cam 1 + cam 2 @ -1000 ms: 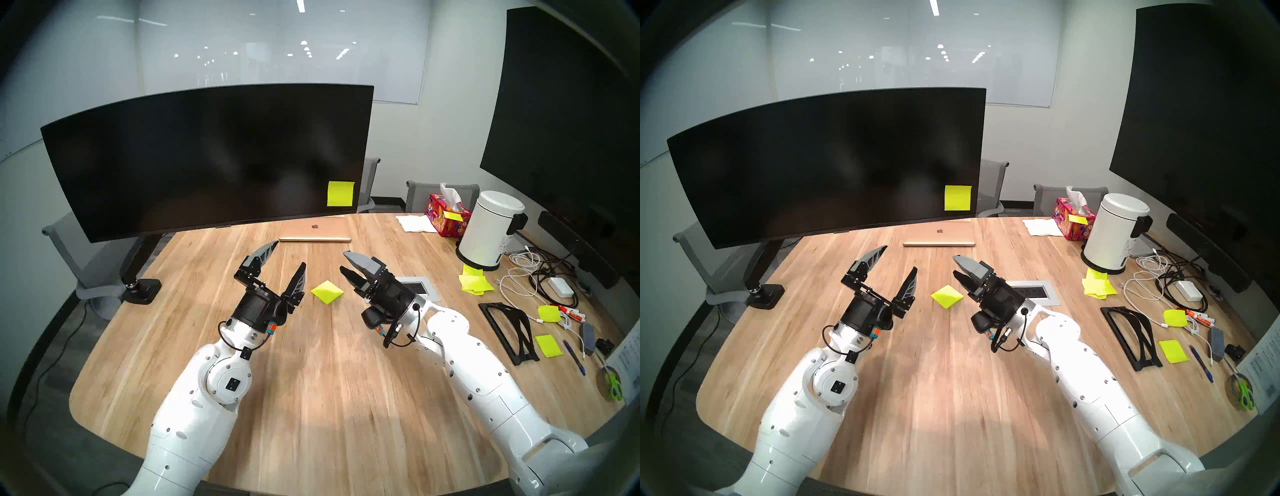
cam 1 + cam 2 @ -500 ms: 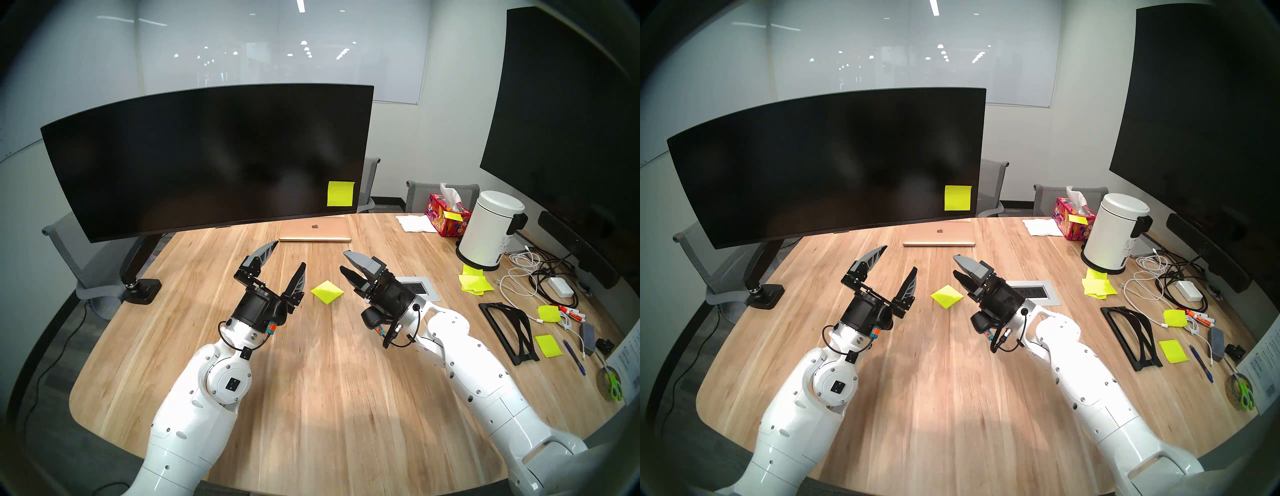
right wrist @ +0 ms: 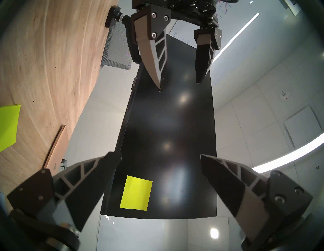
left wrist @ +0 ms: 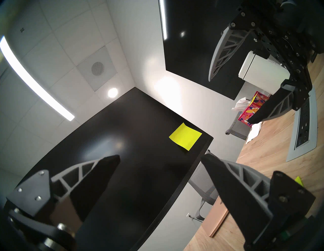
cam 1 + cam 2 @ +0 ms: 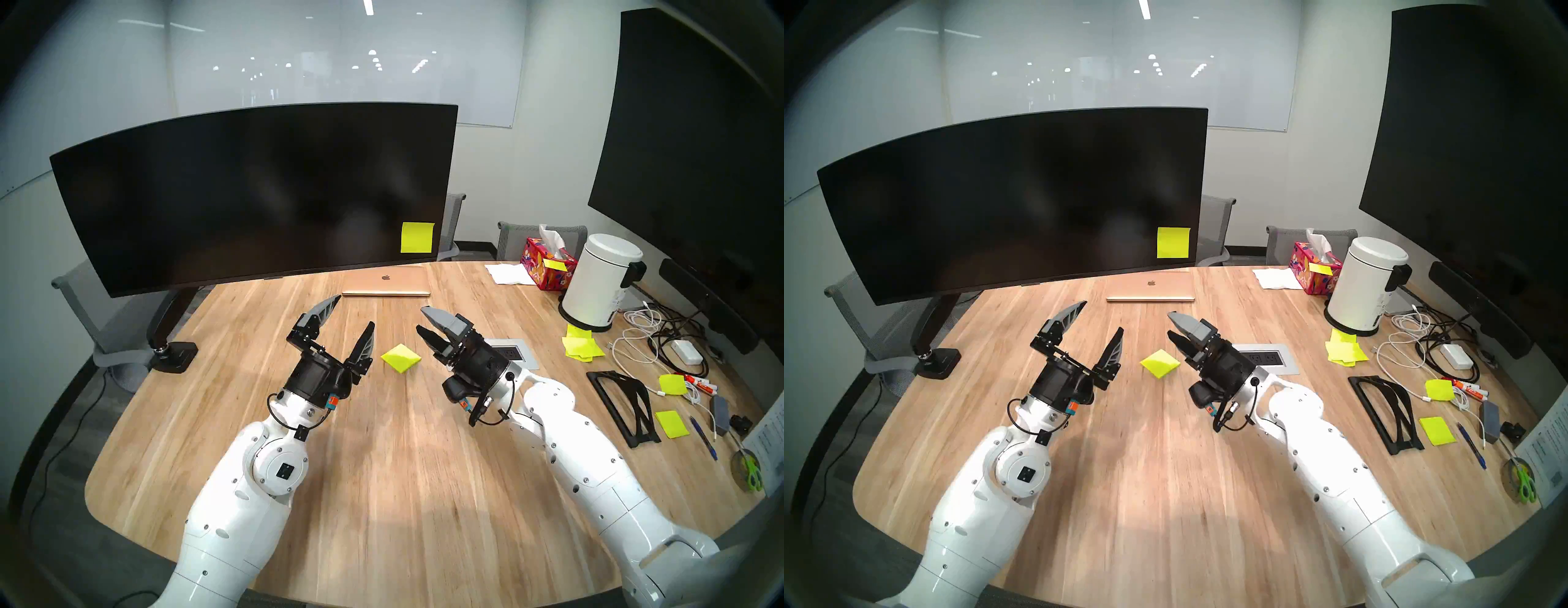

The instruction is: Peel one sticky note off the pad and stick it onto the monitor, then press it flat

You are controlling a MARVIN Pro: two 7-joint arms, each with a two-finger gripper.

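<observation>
Closed gold laptop point(image 5: 385, 283) on wooden table point(image 5: 382, 467), floral tissue box point(image 5: 547, 265), white bin point(image 5: 596, 282), tangled cables point(image 5: 653, 339)

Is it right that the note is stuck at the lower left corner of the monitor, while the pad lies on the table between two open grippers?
Not quite. The note sits at the lower right corner of the monitor, as the head view shows. The rest holds: the pad lies on the table between the open left gripper and the open right gripper.
</observation>
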